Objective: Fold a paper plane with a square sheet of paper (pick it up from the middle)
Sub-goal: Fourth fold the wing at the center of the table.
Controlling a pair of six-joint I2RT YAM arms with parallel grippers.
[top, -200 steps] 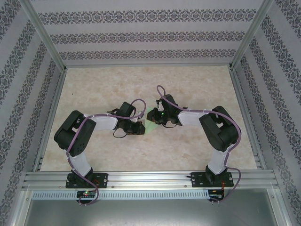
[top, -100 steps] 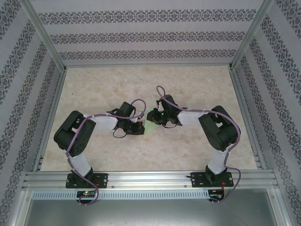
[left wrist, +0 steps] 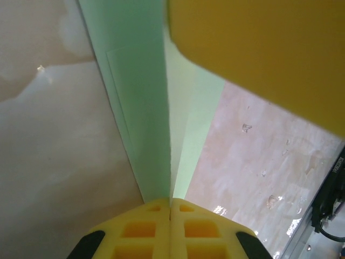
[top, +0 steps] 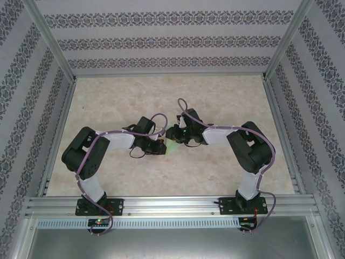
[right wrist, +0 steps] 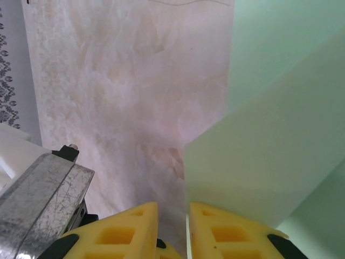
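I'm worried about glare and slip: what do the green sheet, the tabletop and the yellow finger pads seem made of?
Green sheet: thin matte paper, holding a sharp crease. Tabletop: marble-patterned, perhaps laminate or printed film; glossy, with bright reflections. Finger pads: yellow moulded plastic or rubber, matte, with rectangular pockets.

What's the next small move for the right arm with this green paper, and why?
Probably close the right fingers on the paper. The left fingers are shut on its fold, so it is held, while the right fingers stand slightly apart with table showing in the gap and nothing clearly pinched.
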